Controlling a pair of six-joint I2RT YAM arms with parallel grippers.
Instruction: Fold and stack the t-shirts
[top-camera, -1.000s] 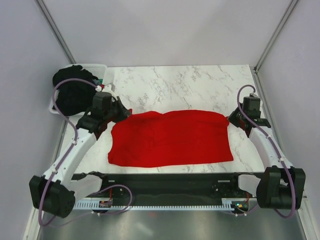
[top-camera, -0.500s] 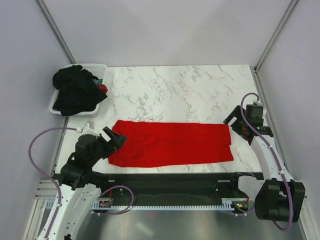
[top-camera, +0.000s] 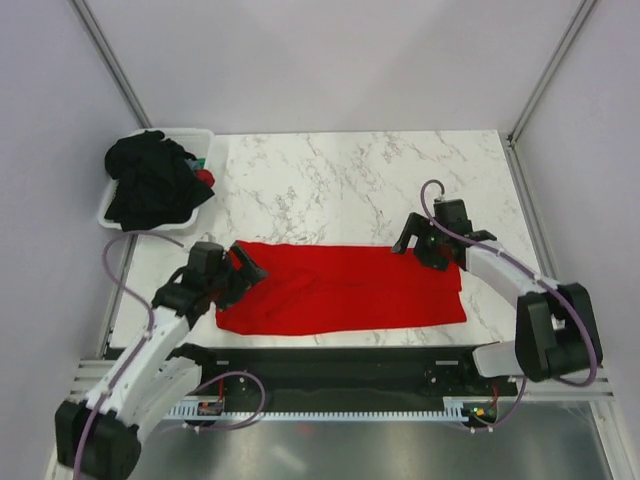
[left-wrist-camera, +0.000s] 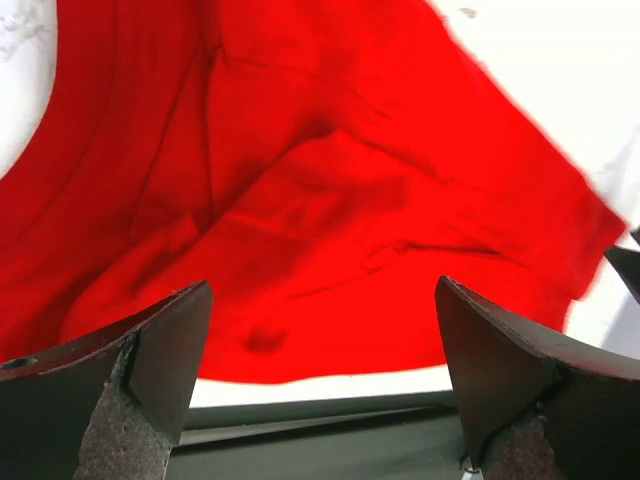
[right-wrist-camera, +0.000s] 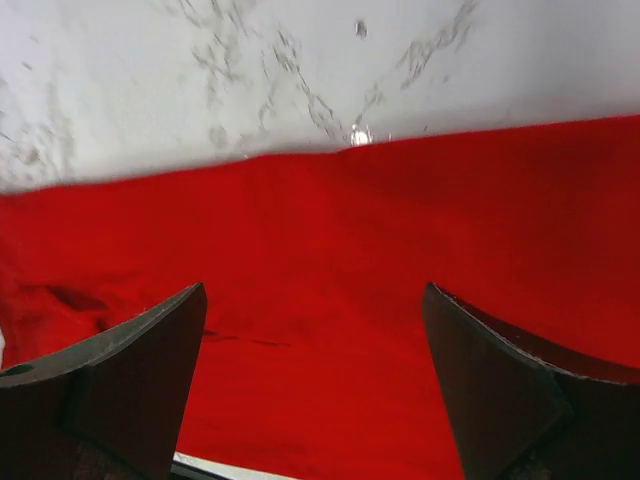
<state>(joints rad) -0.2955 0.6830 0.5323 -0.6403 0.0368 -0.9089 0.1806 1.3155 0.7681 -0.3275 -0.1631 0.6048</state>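
Observation:
A bright red t-shirt (top-camera: 350, 290) lies flat as a long folded band along the near part of the marble table. My left gripper (top-camera: 250, 268) hangs open over its left end, nothing between the fingers. In the left wrist view the red t-shirt (left-wrist-camera: 300, 200) fills the space beyond the wide-apart left gripper (left-wrist-camera: 320, 370). My right gripper (top-camera: 412, 243) is open above the band's far right corner. The right wrist view shows the red t-shirt (right-wrist-camera: 330, 250) under the empty right gripper (right-wrist-camera: 315, 380). Black t-shirts (top-camera: 150, 185) are piled at the far left.
The black pile sits in a white tub (top-camera: 200, 135) at the table's far left corner, with a bit of red showing at its right side. Bare marble table (top-camera: 350, 180) stretches behind the shirt. A dark rail (top-camera: 340, 365) runs along the near edge.
Both grippers went from shut to open and let go of the red shirt. Its far edge was brought forward, leaving a narrower band. The right arm has since swung left over the shirt.

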